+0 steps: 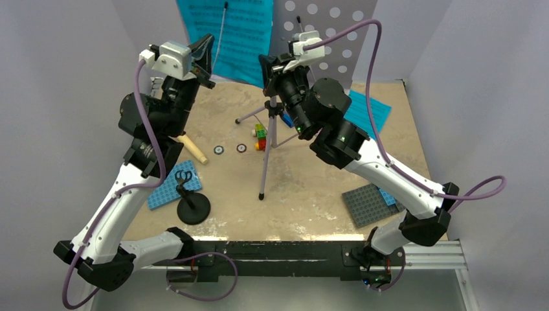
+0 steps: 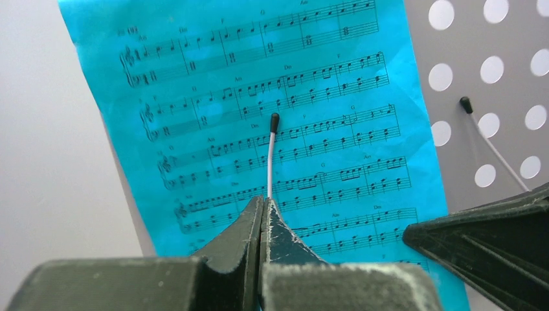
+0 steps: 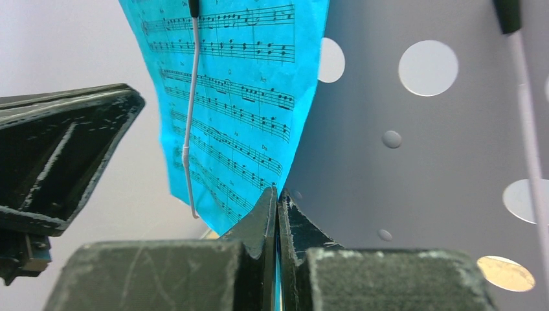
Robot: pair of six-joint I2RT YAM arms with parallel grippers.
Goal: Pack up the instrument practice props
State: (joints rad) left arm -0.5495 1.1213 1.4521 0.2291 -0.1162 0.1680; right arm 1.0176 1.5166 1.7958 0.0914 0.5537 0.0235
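music stand (image 3: 401, 188): upright at the back of the table (image 1: 311, 188). We judge a sideways tug could tip its tripod (image 1: 268, 149).
teal page (image 2: 259, 78): leans on the music stand's face, towards the left arm's side. A pull from one edge alone may crease or tear it.
right hand (image 3: 277, 194): fingers pressed together on the page's edge, near the music stand's middle. Only its own camera shows teal between them.
left hand (image 2: 264, 204): fingers together. Its own view lines the tips up with the white wire's (image 2: 270, 155) foot, but the right wrist view shows that end free. We cannot tell what it holds.
white wire: lies over the page on the music stand's face and could snag the page.
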